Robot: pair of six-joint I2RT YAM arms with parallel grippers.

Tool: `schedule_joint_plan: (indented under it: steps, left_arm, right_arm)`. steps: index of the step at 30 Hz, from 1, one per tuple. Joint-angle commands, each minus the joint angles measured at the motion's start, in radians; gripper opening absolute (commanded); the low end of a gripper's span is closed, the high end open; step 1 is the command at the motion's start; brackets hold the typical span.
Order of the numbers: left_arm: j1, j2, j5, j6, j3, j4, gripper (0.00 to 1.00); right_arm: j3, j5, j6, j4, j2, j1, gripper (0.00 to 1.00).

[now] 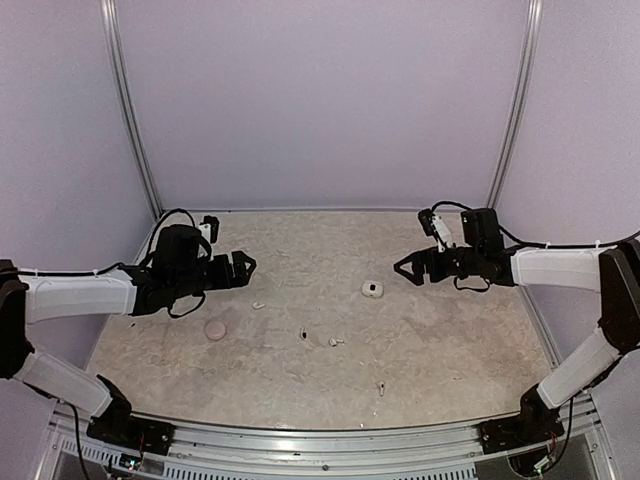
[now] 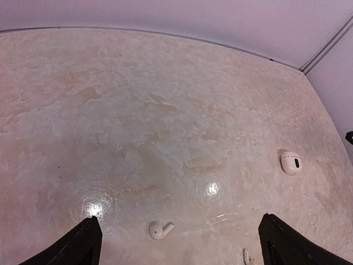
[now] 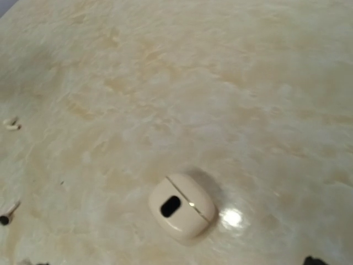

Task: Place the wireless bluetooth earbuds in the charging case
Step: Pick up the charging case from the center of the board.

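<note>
A closed white charging case (image 1: 372,289) with a black oval mark lies mid-table; it also shows in the right wrist view (image 3: 182,207) and the left wrist view (image 2: 290,162). A pinkish round case (image 1: 215,329) lies at the left. Tiny pale earbuds lie loose on the table: one (image 1: 258,305) near my left gripper, two (image 1: 303,334) (image 1: 336,342) in the middle, one (image 1: 381,387) nearer the front. My left gripper (image 1: 247,268) is open and empty above the table, with an earbud (image 2: 160,229) between its fingers' line. My right gripper (image 1: 403,268) is open and empty, just right of the white case.
The beige marbled table (image 1: 450,340) is bounded by lilac walls and two upright metal rails (image 1: 130,110). A metal rail runs along the front edge (image 1: 330,435). Another earbud (image 2: 247,256) lies near my left gripper's right finger (image 2: 287,243).
</note>
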Motion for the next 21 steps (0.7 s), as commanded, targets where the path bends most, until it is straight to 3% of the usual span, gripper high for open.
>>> schedule_joint_plan:
  steps: [1,11,21]
  left_arm:
    - [-0.008,-0.012,0.125,0.026,0.031,0.086,0.99]
    - [-0.012,-0.019,0.402,0.085,0.034,0.197,0.99]
    - [-0.013,-0.035,0.490,0.102,0.024,0.258,0.99]
  right_arm:
    - [0.066,-0.099,-0.125,-0.055,0.062,0.016,0.98]
    - [0.169,-0.156,-0.299,-0.117,0.243,0.022,0.94]
    - [0.241,-0.147,-0.399,-0.115,0.378,0.027,0.85]
